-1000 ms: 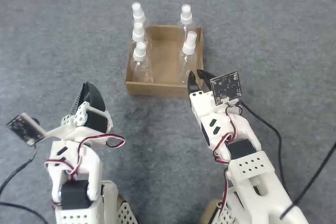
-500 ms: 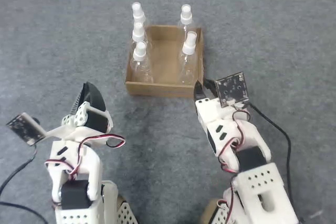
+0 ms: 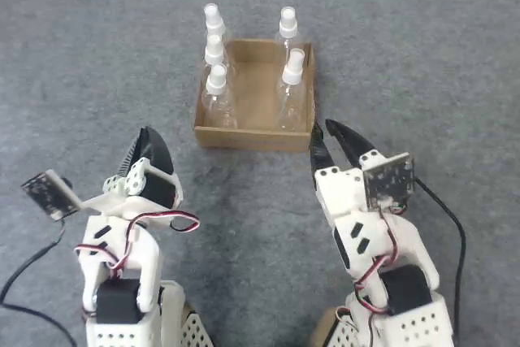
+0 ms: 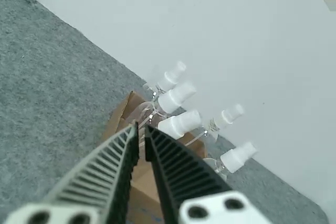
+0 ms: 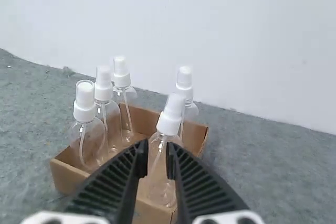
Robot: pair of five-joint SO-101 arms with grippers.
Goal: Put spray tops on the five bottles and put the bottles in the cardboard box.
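From above, the cardboard box (image 3: 256,134) sits toward the tabletop's far edge, five bottles (image 3: 218,105) with spray tops (image 3: 293,61) upright inside; left wrist view: the left gripper (image 4: 142,128), pressed nearly together, empty, faces the box; right wrist view: the right gripper (image 5: 155,149), slightly spread, empty, points at its near wall.

Clear glossy plastic bottles (image 3: 219,103), matt cardboard box (image 3: 244,137), rough carpet (image 3: 97,62)

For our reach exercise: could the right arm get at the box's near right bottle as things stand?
Probably yes: the right gripper hangs by the cardboard box's near right corner, and only the low wall stands before that bottle.
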